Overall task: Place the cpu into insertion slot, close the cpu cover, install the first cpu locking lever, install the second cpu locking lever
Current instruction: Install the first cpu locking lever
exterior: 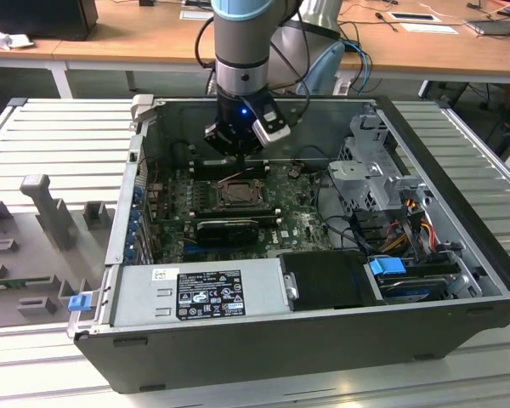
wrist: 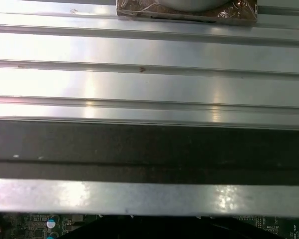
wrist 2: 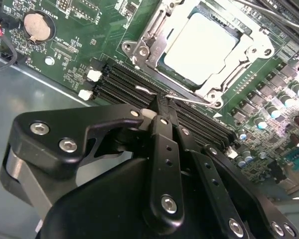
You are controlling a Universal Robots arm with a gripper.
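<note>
Black two-finger gripper (wrist 2: 164, 102), fingers pressed together, tips on thin steel wire locking lever (wrist 2: 189, 99) at socket's 6 o'clock in the second wrist view. Pale silver-grey square cpu (wrist 2: 202, 45) seated under silvery frame cpu cover (wrist 2: 154, 37). Lever: light, springy, slippery; hook near its end.

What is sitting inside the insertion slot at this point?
In the second wrist view the cpu lies flat in the insertion slot, pale metal top showing through the window of the cpu cover lying over it. The slot's pin field is covered by the chip.
</note>
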